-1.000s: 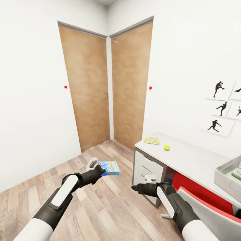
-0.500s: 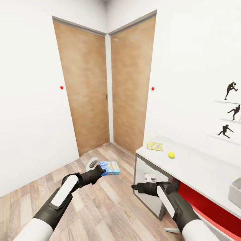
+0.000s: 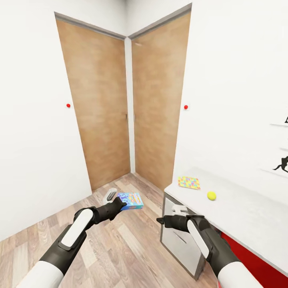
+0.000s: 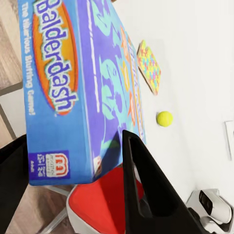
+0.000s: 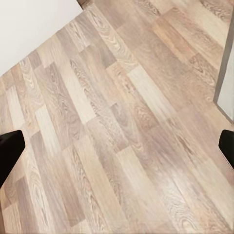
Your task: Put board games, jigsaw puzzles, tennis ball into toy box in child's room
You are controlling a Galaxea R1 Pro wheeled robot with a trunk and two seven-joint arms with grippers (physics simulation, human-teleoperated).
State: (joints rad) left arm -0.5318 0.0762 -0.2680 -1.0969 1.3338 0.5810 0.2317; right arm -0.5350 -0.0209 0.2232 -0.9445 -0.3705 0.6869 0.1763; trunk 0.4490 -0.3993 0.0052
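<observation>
While carrying: left gripper (image 3: 116, 200) clamps the blue Balderdash box (image 3: 131, 201).
Right gripper (image 3: 176, 214): spread wide, empty.
Next: find the toy box along the table (image 3: 244, 216).

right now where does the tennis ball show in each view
Head view: the tennis ball lies on the table, toward the right, just right of the jigsaw puzzle.
Left wrist view: the ball lies past the edge of the blue board game held in the left tool.
Right wrist view: wood floor; no ball.
Shared landmark: the jigsaw puzzle.
</observation>
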